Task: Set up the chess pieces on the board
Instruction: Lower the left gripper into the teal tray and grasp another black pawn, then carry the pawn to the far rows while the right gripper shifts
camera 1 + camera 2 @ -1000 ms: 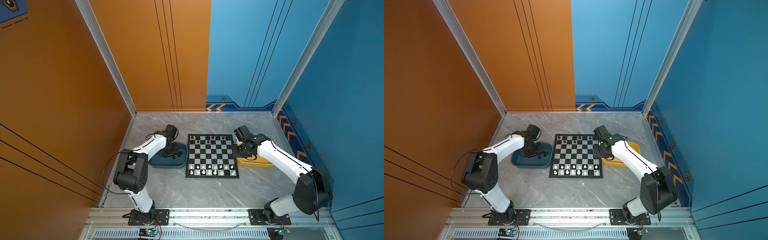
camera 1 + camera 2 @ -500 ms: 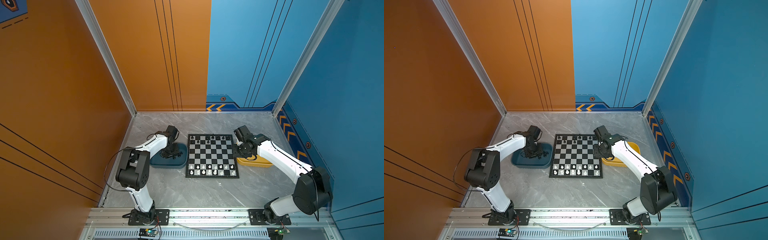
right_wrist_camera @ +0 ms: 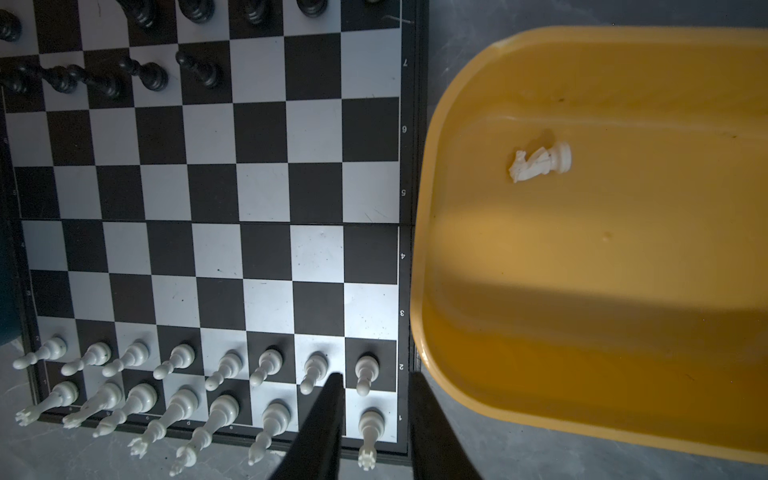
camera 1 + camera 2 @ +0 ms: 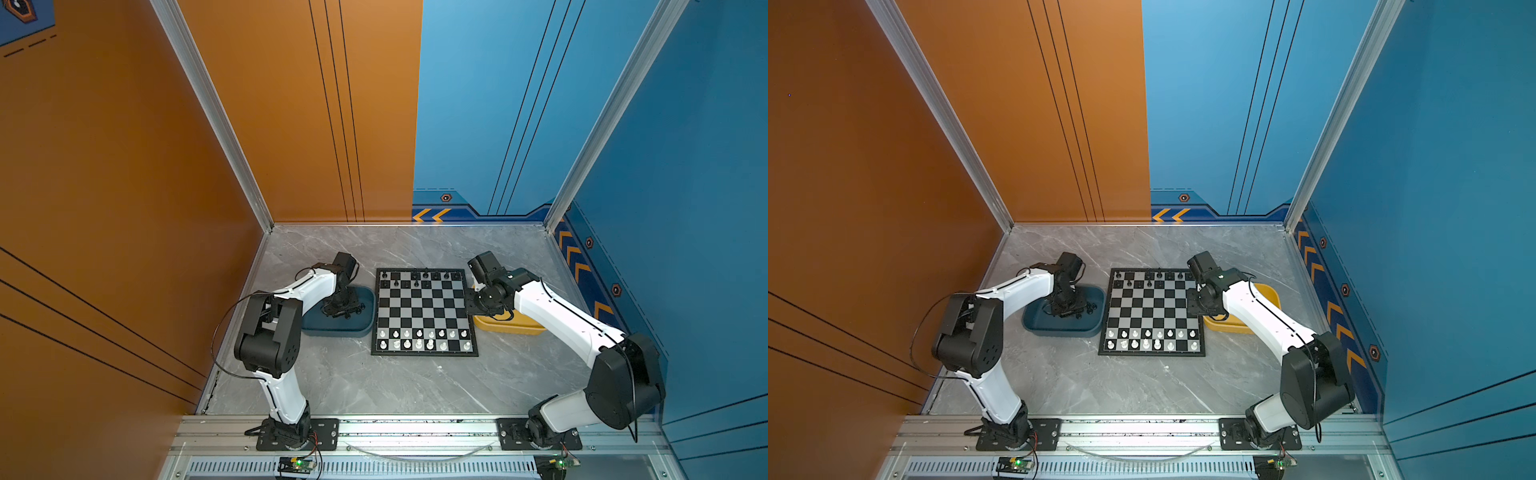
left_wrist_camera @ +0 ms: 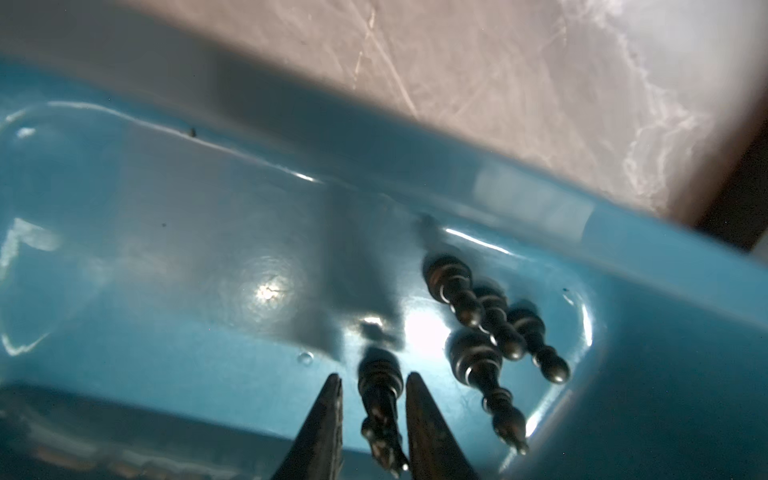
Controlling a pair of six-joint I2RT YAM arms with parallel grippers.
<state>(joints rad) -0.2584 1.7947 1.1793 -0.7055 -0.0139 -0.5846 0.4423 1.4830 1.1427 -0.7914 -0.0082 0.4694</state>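
The board (image 4: 424, 309) lies mid-table; white chess pieces (image 4: 424, 338) fill all but one square of its two near rows and black ones (image 4: 415, 278) stand along the far rows. My left gripper (image 5: 372, 376) is down in the dark teal tray (image 5: 166, 249), open, its fingers close on either side of a lying black piece (image 5: 380, 386); a sliver of tray shows beside it. Several more black pieces (image 5: 478, 316) lie nearby. My right gripper (image 3: 374, 376) hovers open and empty over the board's right edge (image 4: 476, 303). A white knight (image 3: 538, 160) lies in the yellow tray (image 3: 582, 291).
The teal tray (image 4: 332, 328) touches the board's left side and the yellow tray (image 4: 511, 328) its right side. Orange and blue walls close in the marble table on three sides. A metal rail with both arm bases runs along the front.
My left gripper's jaws have narrowed around the lying black piece in the teal tray, and the left arm has shifted slightly. The right arm has not moved.
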